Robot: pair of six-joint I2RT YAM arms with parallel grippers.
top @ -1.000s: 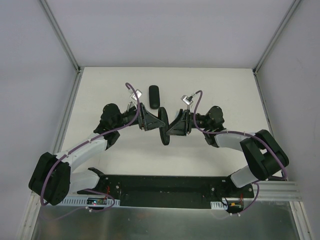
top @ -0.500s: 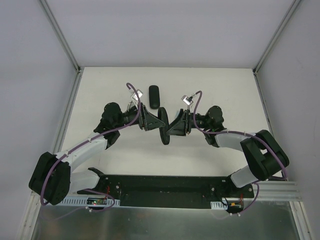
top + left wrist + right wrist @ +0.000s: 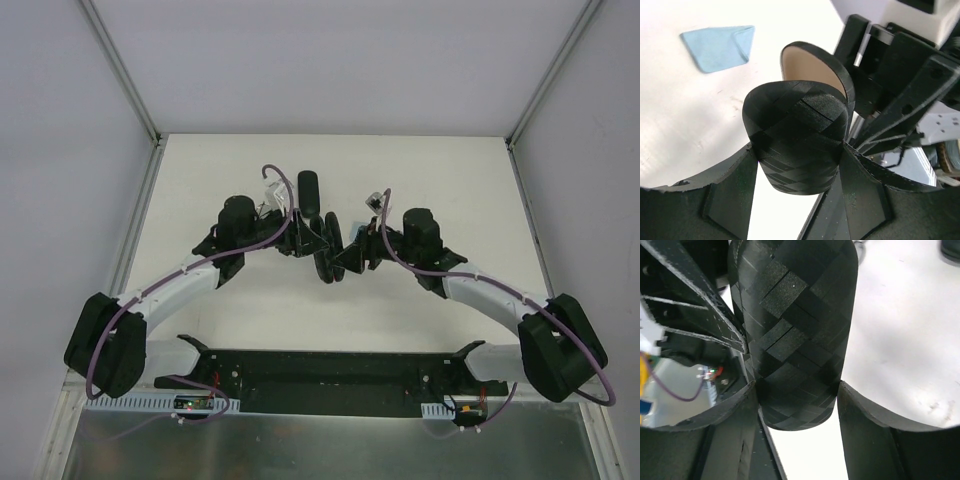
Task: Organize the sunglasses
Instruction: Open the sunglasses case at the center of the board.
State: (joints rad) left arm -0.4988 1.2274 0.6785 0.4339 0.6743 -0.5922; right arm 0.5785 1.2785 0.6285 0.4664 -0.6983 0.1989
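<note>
A bit of one pair of sunglasses shows at the top edge of the right wrist view. Both grippers meet at mid-table on one black oval case (image 3: 328, 252). My left gripper (image 3: 316, 240) is shut on one woven black half (image 3: 795, 140). Behind that half, the other half stands open, showing a beige lining (image 3: 807, 70). My right gripper (image 3: 346, 258) is shut on the woven black shell (image 3: 795, 335) from the opposite side. In the left wrist view my gripper (image 3: 797, 162) pinches the shell on both sides. The right wrist view shows my gripper (image 3: 797, 390) doing the same.
A second black oval case (image 3: 307, 190), closed, lies just beyond the grippers; its end shows in the right wrist view (image 3: 951, 250). A light-blue cloth (image 3: 720, 46) with one corner folded over lies flat on the white table (image 3: 450, 190), beyond the right gripper.
Both grippers have come down and turned, but are about as far apart as before around the case. The case has shifted slightly away from the bases. The right arm's elbow has swung outward.
</note>
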